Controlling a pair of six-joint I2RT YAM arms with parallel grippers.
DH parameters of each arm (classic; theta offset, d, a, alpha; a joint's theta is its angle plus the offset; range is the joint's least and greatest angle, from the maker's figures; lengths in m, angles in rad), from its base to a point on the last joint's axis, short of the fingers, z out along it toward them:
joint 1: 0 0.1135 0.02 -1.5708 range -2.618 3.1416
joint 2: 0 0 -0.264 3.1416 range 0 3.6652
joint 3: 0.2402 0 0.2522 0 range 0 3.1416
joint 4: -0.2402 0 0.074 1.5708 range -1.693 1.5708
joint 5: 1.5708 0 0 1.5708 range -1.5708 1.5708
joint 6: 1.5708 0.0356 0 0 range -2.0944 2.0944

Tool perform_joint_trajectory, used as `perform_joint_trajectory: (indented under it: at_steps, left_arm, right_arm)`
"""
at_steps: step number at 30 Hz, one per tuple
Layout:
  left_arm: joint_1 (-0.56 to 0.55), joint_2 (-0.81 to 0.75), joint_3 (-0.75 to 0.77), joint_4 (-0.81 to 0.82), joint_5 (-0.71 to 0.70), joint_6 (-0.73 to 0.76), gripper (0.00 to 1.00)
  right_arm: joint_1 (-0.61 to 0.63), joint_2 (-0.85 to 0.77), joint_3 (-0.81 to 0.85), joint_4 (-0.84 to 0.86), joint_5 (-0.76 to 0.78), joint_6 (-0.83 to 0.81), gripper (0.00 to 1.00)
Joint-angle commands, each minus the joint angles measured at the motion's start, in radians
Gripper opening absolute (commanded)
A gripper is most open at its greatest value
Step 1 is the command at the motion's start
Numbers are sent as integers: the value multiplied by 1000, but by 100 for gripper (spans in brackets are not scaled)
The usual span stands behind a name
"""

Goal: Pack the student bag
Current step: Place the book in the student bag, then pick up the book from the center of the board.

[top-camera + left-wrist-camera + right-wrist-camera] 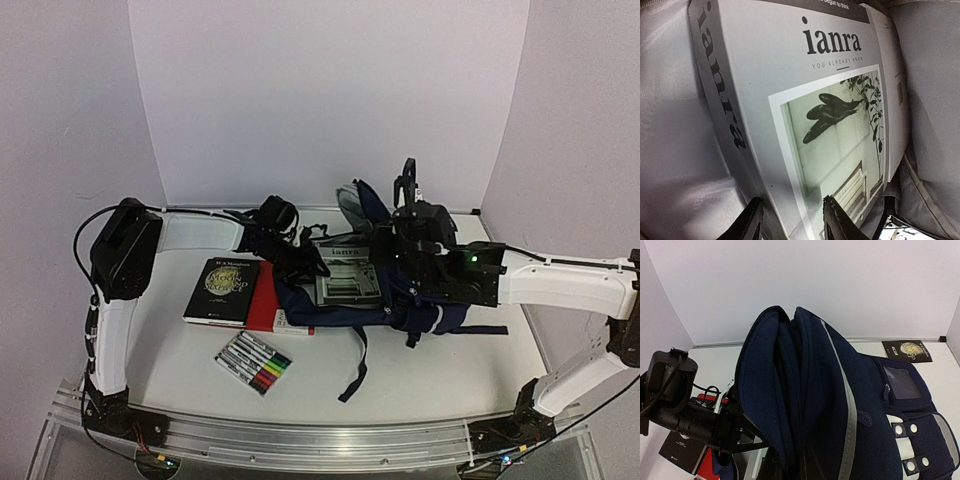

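Observation:
The student bag is a navy backpack lying at the table's middle right, its mouth open to the left and grey lining showing. A grey "ianra" book lies partly inside the mouth. My left gripper is open at this book; one finger sits by the spine and the other on the cover. My right gripper is shut on the bag's upper fabric and holds it up, its fingertips buried in the navy folds.
A black book lies on a red book left of the bag. A pack of coloured markers lies nearer the front. Dark straps trail toward the front edge. A dark booklet lies beyond the bag.

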Motion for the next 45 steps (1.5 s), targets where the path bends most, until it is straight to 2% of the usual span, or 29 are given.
perform_joint_trajectory:
  at_steps: [1, 6, 12, 15, 19, 21, 23, 27, 30, 32, 36, 41, 45]
  left_arm:
    - [-5, 70, 73, 89, 99, -26, 41]
    - [-4, 67, 95, 90, 95, -5, 44]
    - [12, -66, 95, -3, 61, 82, 77]
    - [42, -160, 50, -62, 54, 111, 85]
    - [131, -298, -65, -128, 57, 132, 90]
    - [204, -358, -131, -163, 49, 144, 91]
    - [275, -398, -196, -220, 30, 162, 92]
    - [427, -462, -336, -247, 29, 183, 95]
    - [534, -505, -431, -217, 33, 178, 97]
    - [580, -517, -484, -192, 43, 175, 97]
    - [637, -503, -537, -163, 31, 174, 97]
    - [641, -471, -558, -152, -21, 178, 98]
    - [640, -465, -575, -145, -55, 185, 98]
  right_arm:
    - [3, -98, 17, 185, 104, 3, 0]
    - [-2, -102, -39, 173, 114, 44, 0]
    - [-4, -94, -132, 154, 132, 125, 0]
    - [-3, -94, -147, 98, 134, 158, 0]
    - [-3, -81, -126, 15, 65, 172, 2]
    - [-4, -81, -108, -21, 11, 164, 8]
    - [-4, -84, -76, -69, -31, 154, 19]
    - [-1, -101, -4, -133, -122, 126, 60]
    - [29, -89, 61, -147, -165, 123, 73]
    - [54, -48, 109, -144, -195, 136, 77]
    - [82, 106, 191, -97, -274, 173, 77]
    - [84, 296, 244, 82, -471, 244, 74]
    - [84, 479, 364, 105, -556, 271, 71]
